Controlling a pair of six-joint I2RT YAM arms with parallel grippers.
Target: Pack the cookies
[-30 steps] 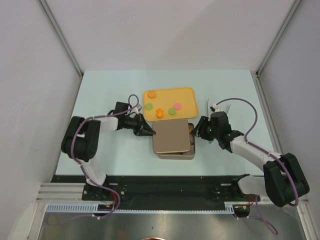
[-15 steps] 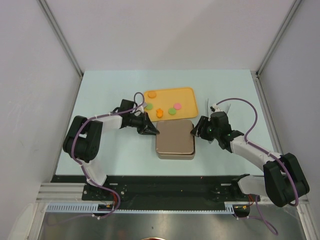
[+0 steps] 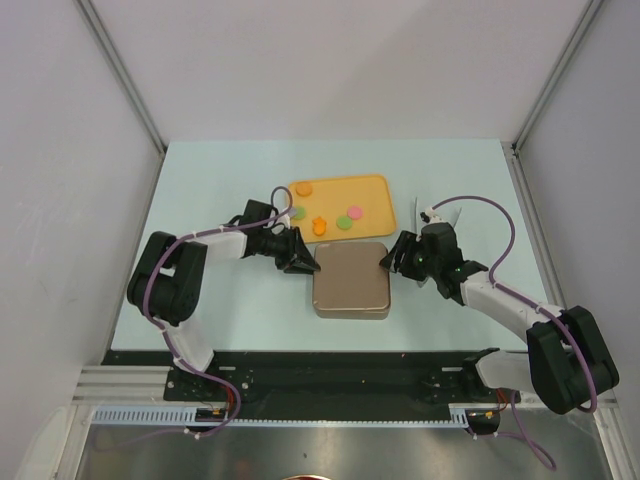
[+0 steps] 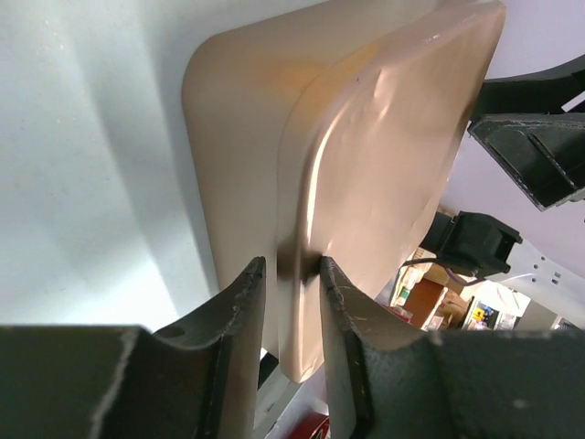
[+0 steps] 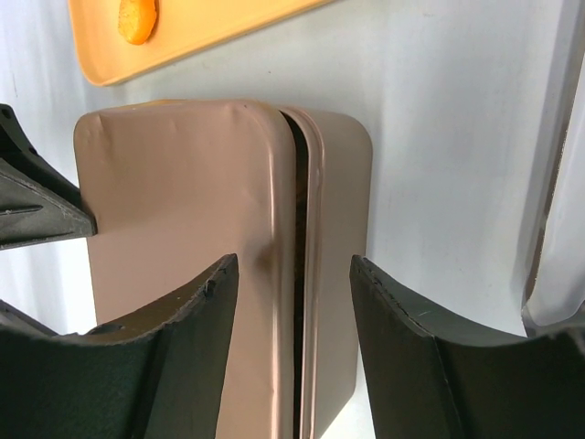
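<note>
The cookies lie on an orange tray at the middle of the surface, toward its far edge. There are five of them: a round orange one at the tray's far left corner, a green one near its left rim, an orange flower shape at its near rim, and a green one and a pink one side by side right of the flower. None of them is held.

Just nearer than the tray sits a bronze tin with its lid on top. From the right wrist, the lid looks slightly offset from the tin's base, with a dark slit between them.

The left pincer reaches in from the left to the tin's left edge. Its fingers stand close together on either side of the lid's rim. Whether they press on it or only flank it cannot be told.

The right pincer is at the tin's far right corner. Its fingers are spread well apart over the lid's edge and hold nothing.

One orange cookie shows on the tray in the right wrist view.
</note>
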